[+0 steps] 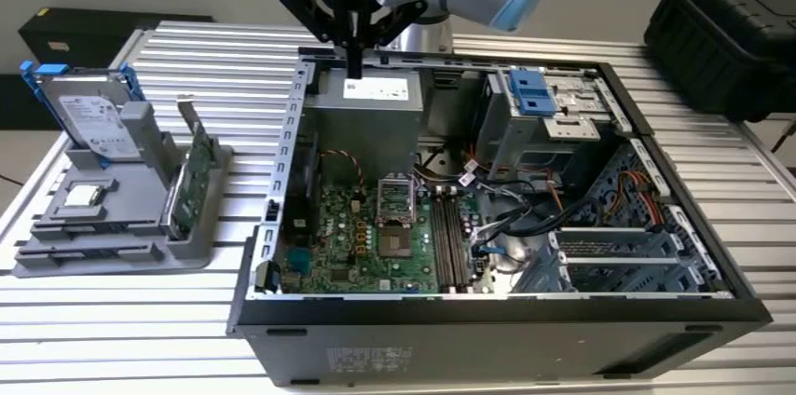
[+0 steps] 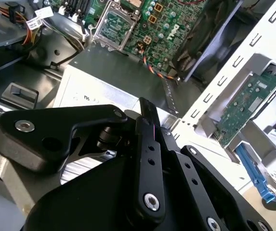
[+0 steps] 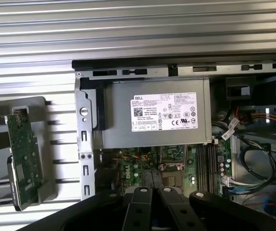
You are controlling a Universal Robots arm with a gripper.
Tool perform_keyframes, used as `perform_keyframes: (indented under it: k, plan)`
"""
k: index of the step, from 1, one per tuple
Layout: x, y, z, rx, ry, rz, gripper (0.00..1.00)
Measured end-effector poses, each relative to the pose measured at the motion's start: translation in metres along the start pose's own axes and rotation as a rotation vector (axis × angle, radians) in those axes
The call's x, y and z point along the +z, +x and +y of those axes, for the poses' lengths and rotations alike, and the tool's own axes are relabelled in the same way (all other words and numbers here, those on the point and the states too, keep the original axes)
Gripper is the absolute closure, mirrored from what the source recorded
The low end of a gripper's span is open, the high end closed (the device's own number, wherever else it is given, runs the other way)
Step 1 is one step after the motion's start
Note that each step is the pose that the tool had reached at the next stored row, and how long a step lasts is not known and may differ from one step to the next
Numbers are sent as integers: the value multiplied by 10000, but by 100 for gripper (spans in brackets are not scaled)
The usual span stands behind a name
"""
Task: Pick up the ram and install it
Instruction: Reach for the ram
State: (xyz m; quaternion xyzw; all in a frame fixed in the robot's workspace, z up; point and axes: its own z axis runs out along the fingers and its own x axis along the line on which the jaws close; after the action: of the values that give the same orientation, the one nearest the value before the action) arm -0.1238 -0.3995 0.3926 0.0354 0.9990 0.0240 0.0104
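My gripper [image 1: 354, 67] hangs from the arm over the back of the open computer case [image 1: 267, 227], just above the grey power supply [image 1: 373, 102]. Its black fingers [image 2: 145, 113] stand pressed together, shut, and nothing shows between them in both wrist views. The gripper [image 3: 152, 177] points down over the power supply. The ram is hidden: I cannot pick it out in any view. The long memory slots [image 1: 450, 237] lie beside the processor socket [image 1: 393, 204].
A grey parts holder [image 1: 112, 237] on the exterior view's left carries a silver hard drive with blue rails [image 1: 89, 115] and a green card with a metal bracket [image 1: 193, 176]. Cables and a drive cage [image 1: 547, 115] crowd the case's right half. A black box [image 1: 728, 13] sits at the back right.
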Motion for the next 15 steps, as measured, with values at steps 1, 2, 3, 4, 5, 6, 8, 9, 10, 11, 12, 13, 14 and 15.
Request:
perform_keyframes:
  k: [1, 2, 3, 4, 5, 6, 8, 9, 10, 11, 12, 13, 14, 15]
  plan:
    - [0, 5, -1, 1, 0, 0, 100]
    - [0, 12, -3, 0, 0, 0, 100]
    - [-1, 19, -4, 0, 1, 0, 100]
    - [-1, 26, -5, 0, 0, 0, 100]
    - [-1, 32, -5, 0, 0, 0, 100]
    - [-1, 37, -6, 0, 0, 0, 100]
    - [-2, 45, -7, 0, 1, 1, 100]
    - [-1, 49, -8, 0, 1, 0, 100]
    - [-2, 54, -9, 0, 0, 0, 100]
    - [-3, 61, -11, 0, 1, 1, 100]
    - [-2, 67, -13, 1, 1, 0, 100]
    - [-2, 73, -14, 0, 1, 0, 100]
    - [-2, 79, -15, 0, -1, 0, 100]
    - [-2, 84, -16, 0, -1, 0, 100]
